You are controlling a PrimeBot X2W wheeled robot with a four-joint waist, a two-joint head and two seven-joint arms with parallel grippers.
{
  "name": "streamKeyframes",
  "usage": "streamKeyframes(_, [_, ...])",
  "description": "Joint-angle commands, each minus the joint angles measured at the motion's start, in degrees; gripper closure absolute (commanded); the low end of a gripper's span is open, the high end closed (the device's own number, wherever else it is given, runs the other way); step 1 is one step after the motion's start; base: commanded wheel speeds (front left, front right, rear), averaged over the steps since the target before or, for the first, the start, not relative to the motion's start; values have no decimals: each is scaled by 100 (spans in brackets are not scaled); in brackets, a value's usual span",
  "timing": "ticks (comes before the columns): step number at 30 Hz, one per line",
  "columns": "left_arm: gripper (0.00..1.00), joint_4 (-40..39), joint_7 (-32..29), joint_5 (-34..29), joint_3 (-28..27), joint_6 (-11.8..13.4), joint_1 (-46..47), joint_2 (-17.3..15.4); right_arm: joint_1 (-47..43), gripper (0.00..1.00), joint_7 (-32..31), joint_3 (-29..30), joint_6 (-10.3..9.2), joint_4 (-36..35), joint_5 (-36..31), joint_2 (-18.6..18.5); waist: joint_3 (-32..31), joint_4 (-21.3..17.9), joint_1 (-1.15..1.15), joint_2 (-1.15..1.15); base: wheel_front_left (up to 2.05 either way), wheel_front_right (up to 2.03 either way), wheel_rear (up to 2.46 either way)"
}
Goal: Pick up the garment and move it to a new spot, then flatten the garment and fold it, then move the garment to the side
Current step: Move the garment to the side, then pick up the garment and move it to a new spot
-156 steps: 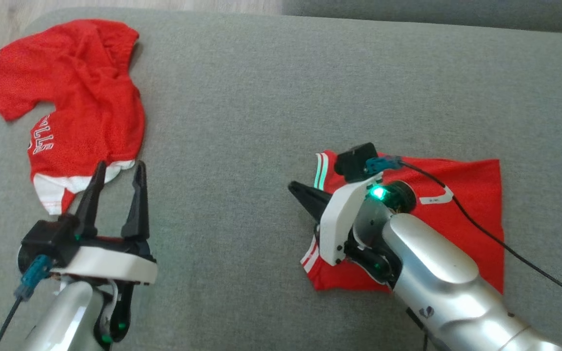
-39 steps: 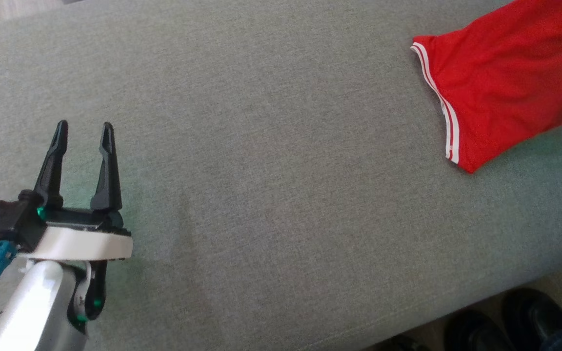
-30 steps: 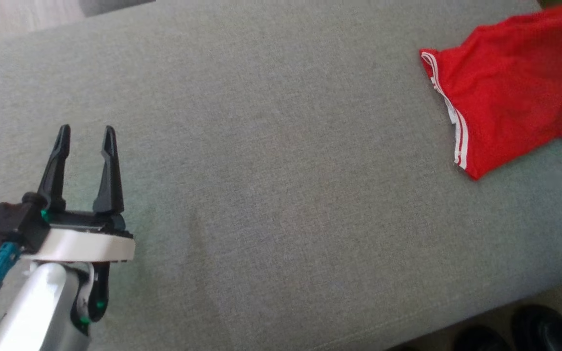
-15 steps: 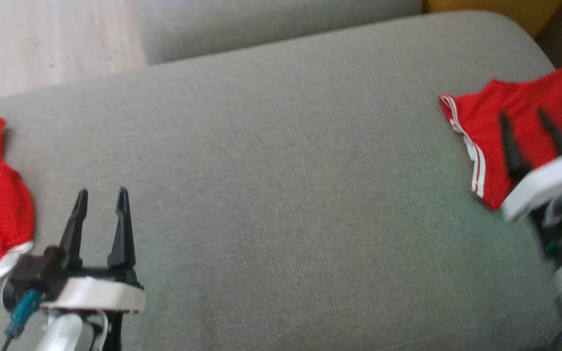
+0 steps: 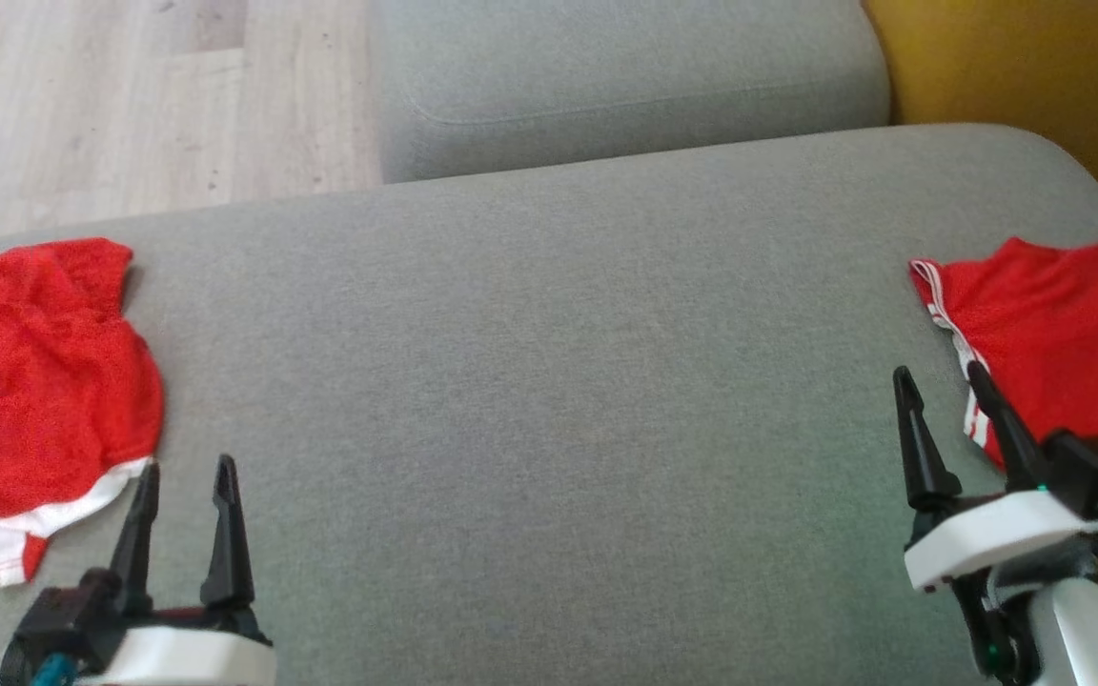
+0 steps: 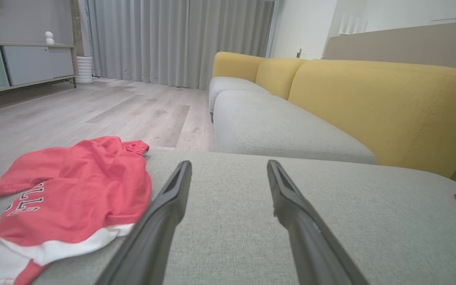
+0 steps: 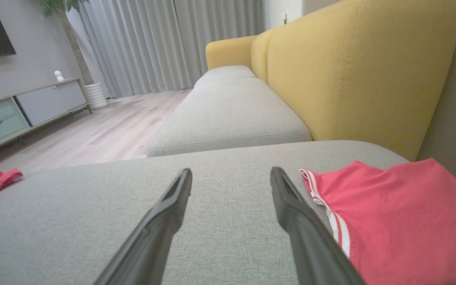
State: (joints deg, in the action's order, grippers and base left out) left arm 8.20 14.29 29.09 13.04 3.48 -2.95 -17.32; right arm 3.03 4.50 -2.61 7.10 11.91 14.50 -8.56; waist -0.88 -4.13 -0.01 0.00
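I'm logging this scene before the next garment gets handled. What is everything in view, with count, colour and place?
near cushion: one, grey, under both garments
folded garment: one, red with white stripes, right end of the near cushion
crumpled jersey: one, red with white lettering and hem, left end of the near cushion
far cushion: one, grey, beyond the near cushion
backrest: at least two sections, yellow, right side behind the cushions
floor: one, pale wood, far left
curtains: one run, grey, far wall
cabinet: one, grey and pale green, across the floor
left gripper: one, dark fingers, open, lower left by the jersey
right gripper: one, dark fingers, open, lower right at the folded garment's striped edge
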Motion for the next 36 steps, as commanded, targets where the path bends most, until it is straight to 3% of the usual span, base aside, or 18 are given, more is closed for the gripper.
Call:
streamKeyframes(1, [0,-136,70,-75,-270,-34,160,-34,50,0,-31,-55,39,-282,-114,-8,-23,51,1,0,0,0,0])
streamKeyframes(10, [0,-30,71,-179,-337,-151,199,95,-140,0,-264,60,39,-470,-274,114,-60,193,1,0,0,0,0])
streamKeyframes(17, [0,9,71,-238,-347,-199,320,83,-240,0,-330,46,39,-594,-412,192,-59,558,1,0,0,0,0])
streamKeyframes(36, [0,-117,-36,-224,-374,-108,246,-105,-262,0,-291,-242,39,-492,-390,244,-84,2746,1,0,0,0,0])
